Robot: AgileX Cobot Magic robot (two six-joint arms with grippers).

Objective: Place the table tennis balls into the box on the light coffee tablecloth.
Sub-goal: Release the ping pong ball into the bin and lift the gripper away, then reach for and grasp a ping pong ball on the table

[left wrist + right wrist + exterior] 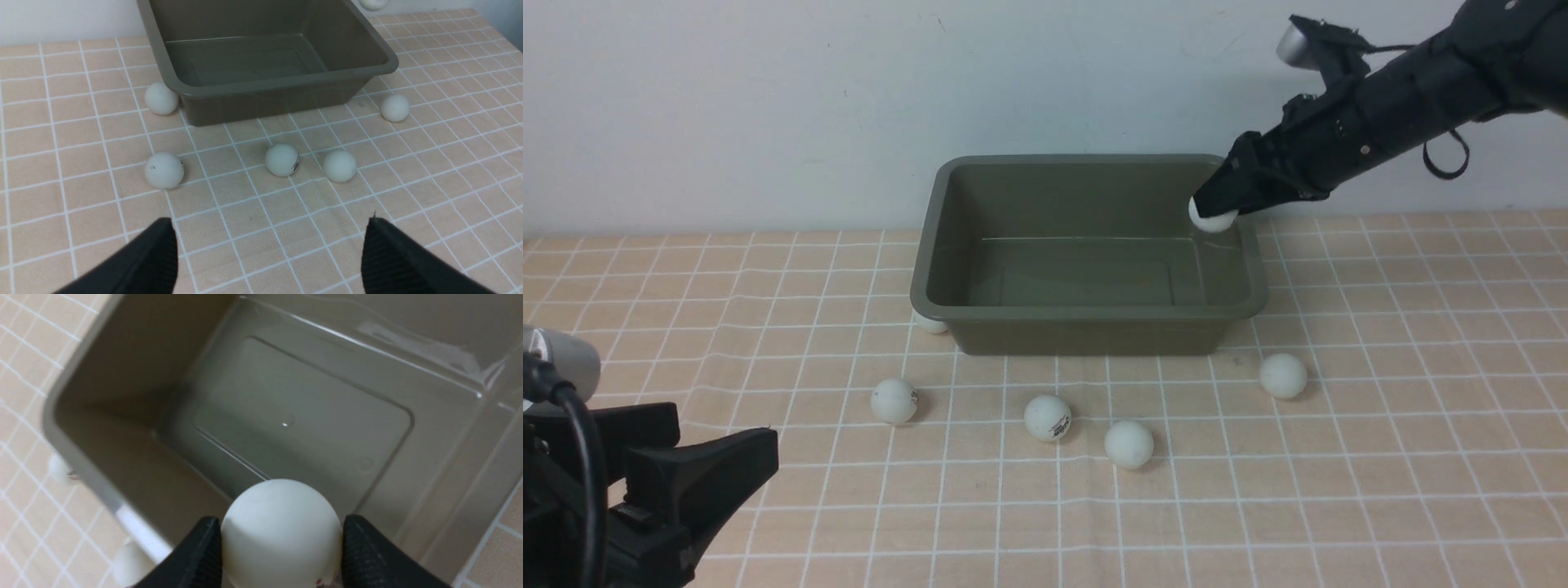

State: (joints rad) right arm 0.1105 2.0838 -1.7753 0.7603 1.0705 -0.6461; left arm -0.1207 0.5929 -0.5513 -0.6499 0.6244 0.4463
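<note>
Gridded peach cloth (1421, 457), smooth olive plastic box (1086, 335), right hand (1217, 204) pinching matte white ball (1211, 221), left hand (269, 232) agape.

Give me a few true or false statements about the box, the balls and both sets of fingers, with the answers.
1. The box holds two balls. False: it is empty.
2. The right fingers grip a ball above the box. True.
3. Five balls lie on the cloth. True.
4. The left fingers are shut on a ball. False: they are open and hold nothing.
</note>
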